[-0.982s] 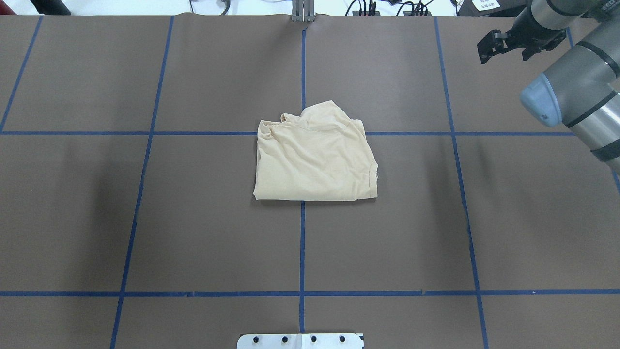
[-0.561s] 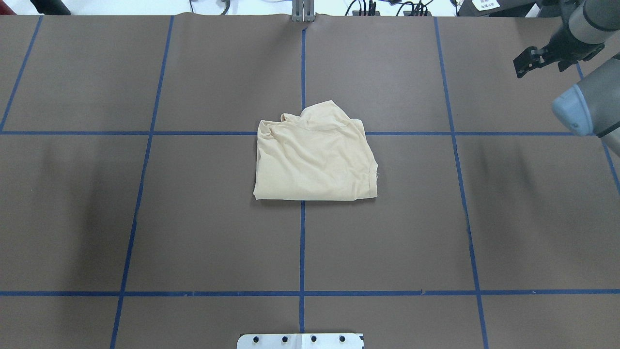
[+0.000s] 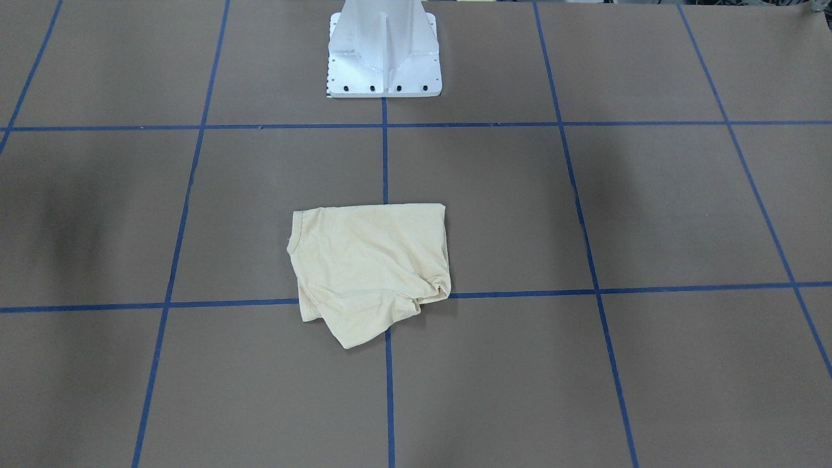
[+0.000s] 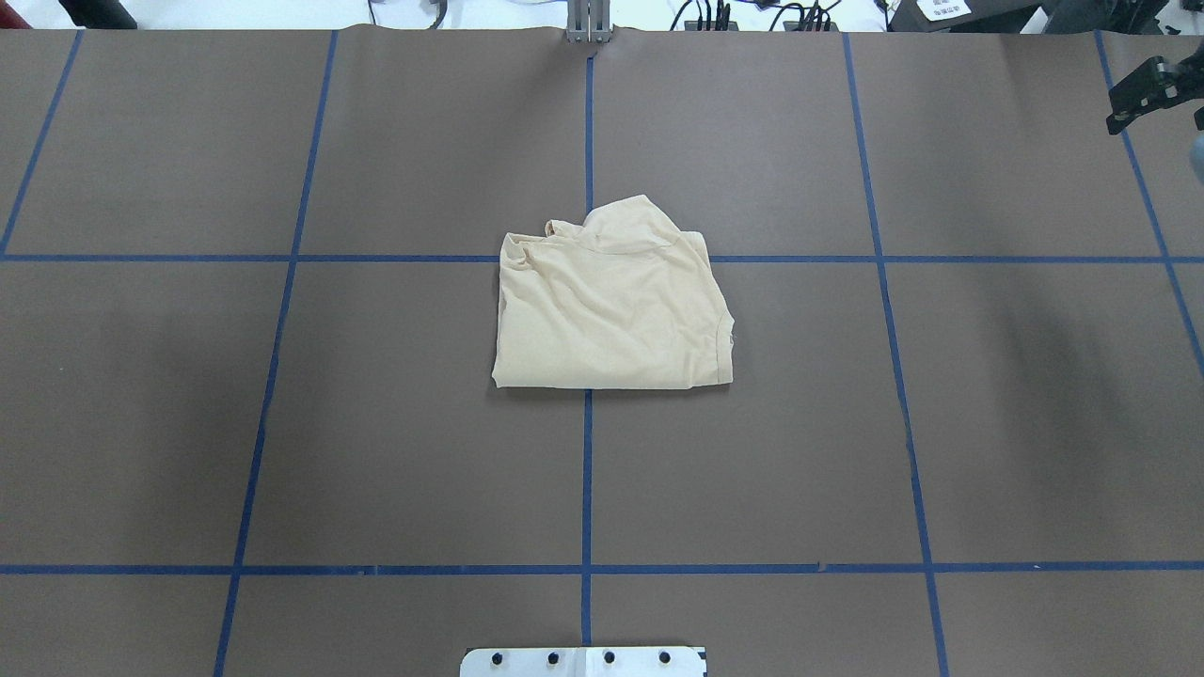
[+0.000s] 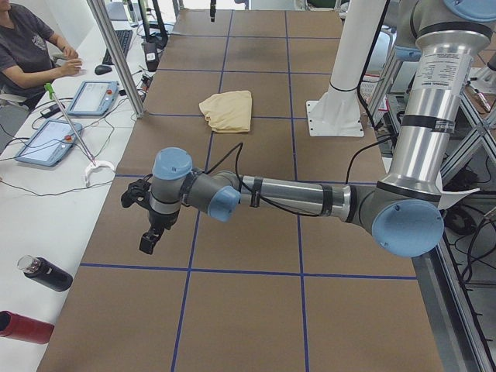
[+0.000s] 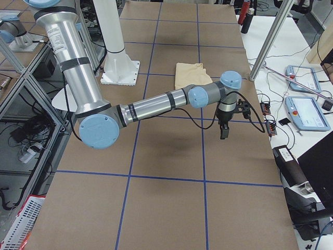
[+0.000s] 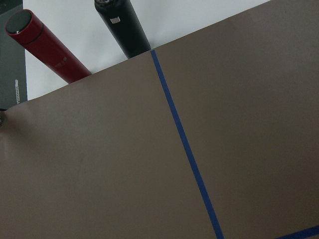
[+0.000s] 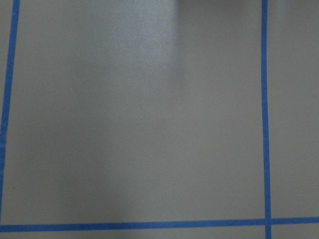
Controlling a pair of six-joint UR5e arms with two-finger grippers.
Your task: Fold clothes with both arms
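Note:
The cream-yellow T-shirt (image 4: 611, 310) lies folded into a rough square at the table's middle, with its print hidden. It also shows in the front view (image 3: 370, 260) and in both side views (image 5: 227, 110) (image 6: 190, 73). No gripper touches it. My right gripper (image 4: 1119, 118) hangs at the overhead view's far right edge, far from the shirt, fingers open and empty (image 6: 224, 134). My left gripper (image 5: 146, 245) shows only in the left side view. It hangs above the table's left end, and it is open.
The white pedestal base (image 3: 383, 58) stands at the robot's side of the table. A red bottle (image 7: 47, 47) and a black bottle (image 7: 124, 27) lie just past the table's left far corner. An operator (image 5: 27, 46) sits by control pendants (image 5: 93, 97).
My right arm has swung out to the right, away from the shirt, and is almost out of the overhead view. The shirt has not moved.

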